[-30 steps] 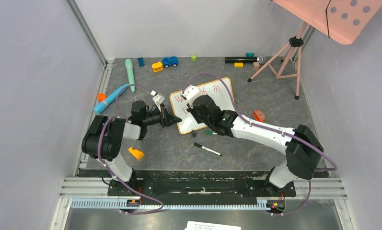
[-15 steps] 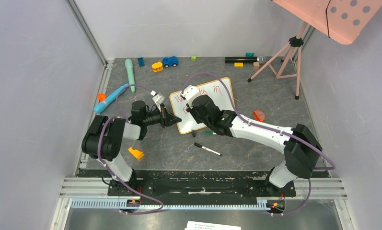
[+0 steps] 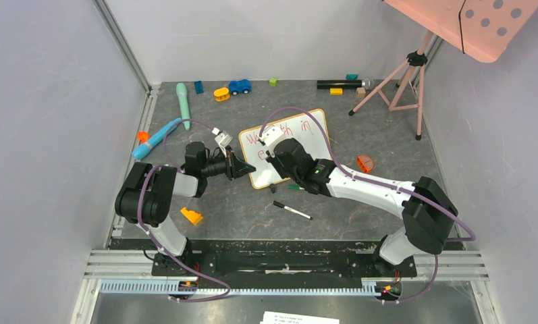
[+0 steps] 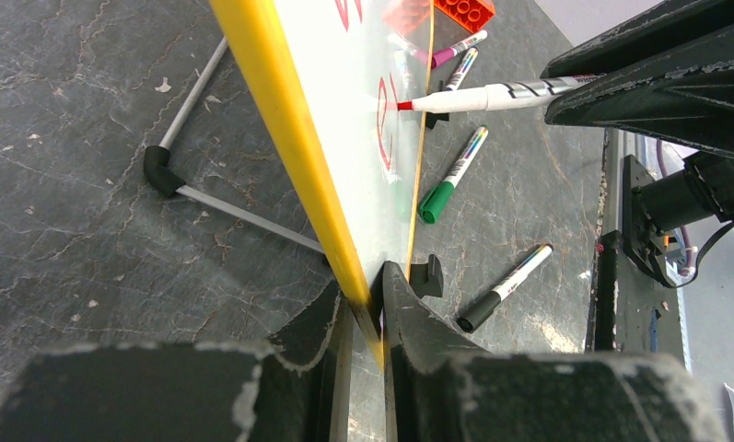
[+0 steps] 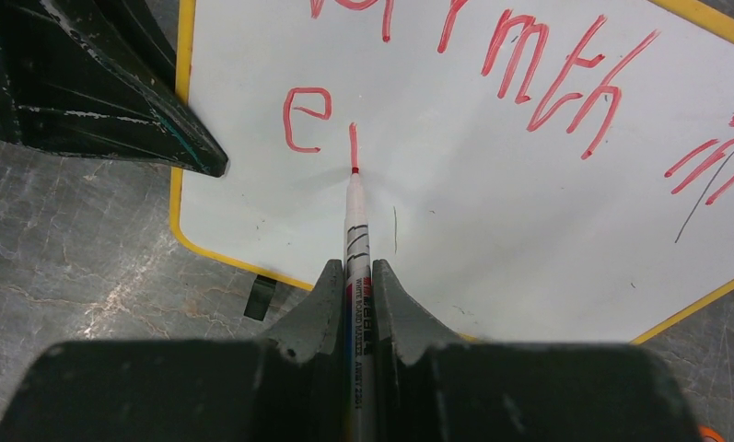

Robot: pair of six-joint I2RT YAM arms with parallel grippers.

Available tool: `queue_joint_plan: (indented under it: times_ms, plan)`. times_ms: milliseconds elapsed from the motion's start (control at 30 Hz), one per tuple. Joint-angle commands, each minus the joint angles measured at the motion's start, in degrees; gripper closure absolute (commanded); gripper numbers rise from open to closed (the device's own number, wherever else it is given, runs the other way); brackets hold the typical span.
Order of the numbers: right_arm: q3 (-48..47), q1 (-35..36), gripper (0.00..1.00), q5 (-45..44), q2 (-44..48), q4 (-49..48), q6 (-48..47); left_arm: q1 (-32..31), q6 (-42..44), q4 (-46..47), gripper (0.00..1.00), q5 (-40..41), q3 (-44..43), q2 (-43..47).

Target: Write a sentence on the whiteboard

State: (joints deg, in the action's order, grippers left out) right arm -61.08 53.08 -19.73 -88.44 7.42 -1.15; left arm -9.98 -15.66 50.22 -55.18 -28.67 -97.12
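Observation:
The whiteboard (image 3: 300, 138) stands tilted mid-table; its frame looks yellow in the wrist views (image 5: 565, 230). My left gripper (image 4: 370, 299) is shut on its left frame edge (image 4: 289, 138). My right gripper (image 5: 358, 276) is shut on a red whiteboard marker (image 5: 355, 221), its tip touching the board. The sentence (image 5: 529, 64) reads "Warmth in" on the top line in red; below it stand an "e" (image 5: 303, 120) and one short stroke. The marker (image 4: 483, 95) also shows in the left wrist view, and the right gripper shows in the top view (image 3: 276, 156).
A black-capped marker (image 3: 292, 210) and a green marker (image 3: 296, 187) lie in front of the board. An orange block (image 3: 191, 216) is near the left arm, an orange piece (image 3: 365, 163) to the right. Toys line the back. A pink tripod stand (image 3: 401, 77) stands back right.
My right gripper has drawn back toward the near side with the marker, leaving a short stroke after the "e". The left gripper and the board have not moved.

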Motion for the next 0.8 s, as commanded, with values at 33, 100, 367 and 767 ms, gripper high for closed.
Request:
queue_joint_plan:
  times_ms: [33, 100, 367, 767]
  plan:
    - [0.1, -0.58, 1.0, -1.35, 0.64, -0.48, 0.28, 0.31, 3.27, 0.67, 0.98, 3.91, -0.64, -0.37]
    - [-0.64, -0.77, 1.0, -1.55, 0.28, -0.47, 0.19, 0.27, 3.27, 0.67, 0.98, 3.93, -0.57, -0.36]
    - [-3.71, -2.42, 1.0, -0.98, -1.49, -0.74, -0.04, 0.31, 3.27, 0.67, 0.98, 3.92, -0.59, -0.27]
    - [-5.42, -3.31, 1.0, -0.49, -1.93, -0.64, -0.7, 0.31, 3.27, 0.59, 0.98, 3.93, -0.58, -0.24]
